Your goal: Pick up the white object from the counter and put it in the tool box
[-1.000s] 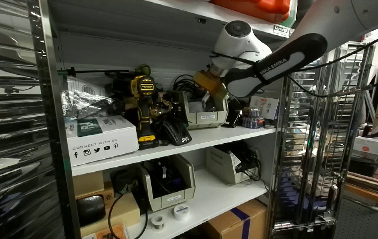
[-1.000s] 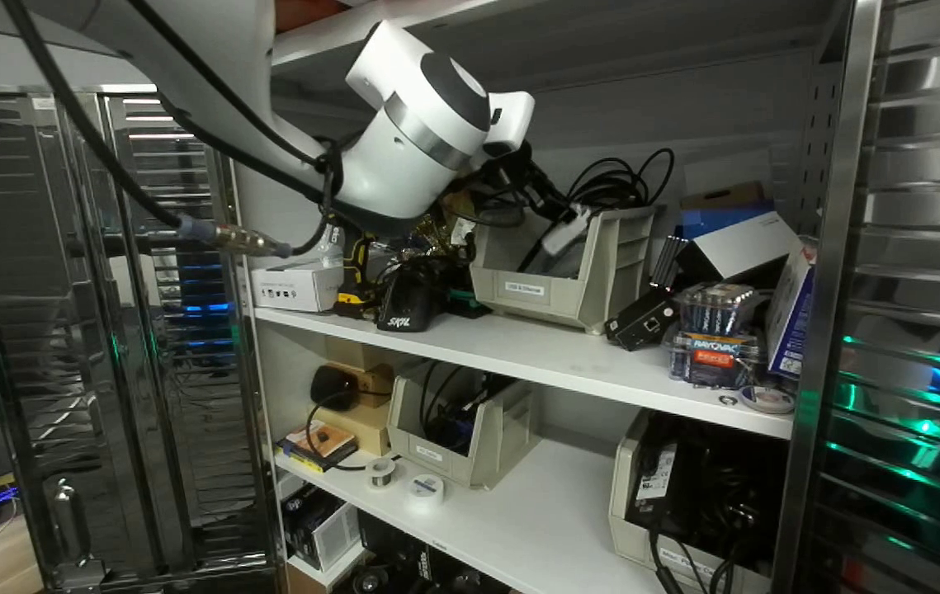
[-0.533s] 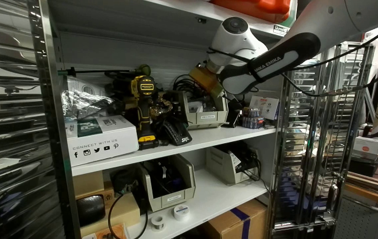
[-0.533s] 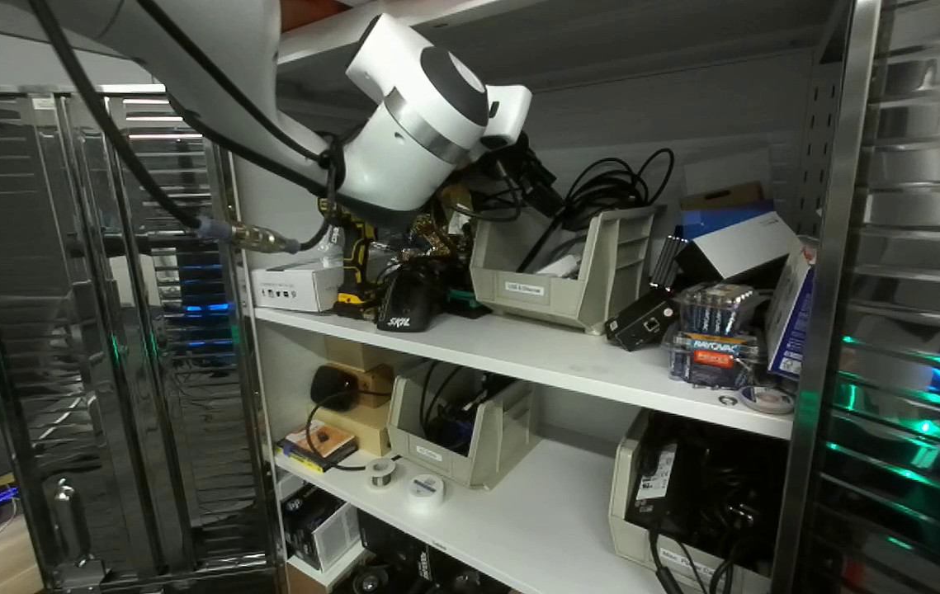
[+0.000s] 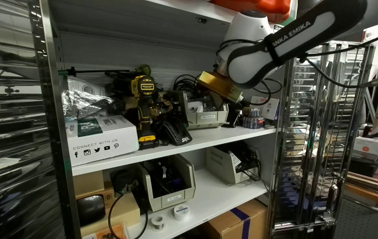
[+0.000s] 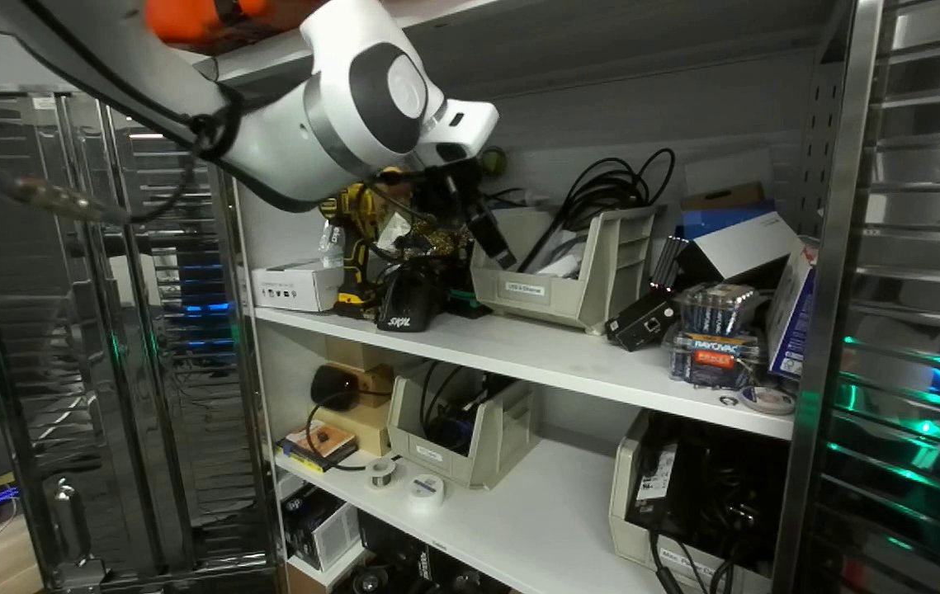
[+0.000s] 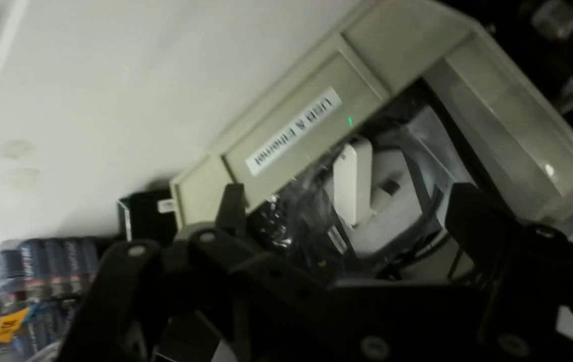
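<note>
The white object (image 7: 352, 181) is a small block lying inside the beige bin (image 7: 402, 55) labelled USB & Ethernet, the tool box here, on top of cables and bagged parts. It also shows as a pale white object (image 6: 560, 266) just behind the front wall of the bin (image 6: 552, 293). In the wrist view my gripper (image 7: 346, 198) is open, its dark fingertips wide apart, with the white object below and between them but not touching. A dark finger (image 6: 490, 235) hangs over the bin's side in an exterior view. The arm's orange-yellow mount (image 5: 220, 87) partly covers the bin's back.
Beside the bin are a black device (image 6: 644, 318) and battery packs (image 6: 713, 338). Opposite stand a yellow-black drill (image 5: 144, 109), a black SKIL tool (image 5: 175, 131) and a white box (image 5: 104, 139). Black cables (image 6: 614, 186) rise behind the bin. Another shelf (image 5: 172, 3) hangs above the arm.
The fingers have opened and let go of the white object, which dropped from above the bin into it. My arm has since shifted across and a little lower, still at the bin.
</note>
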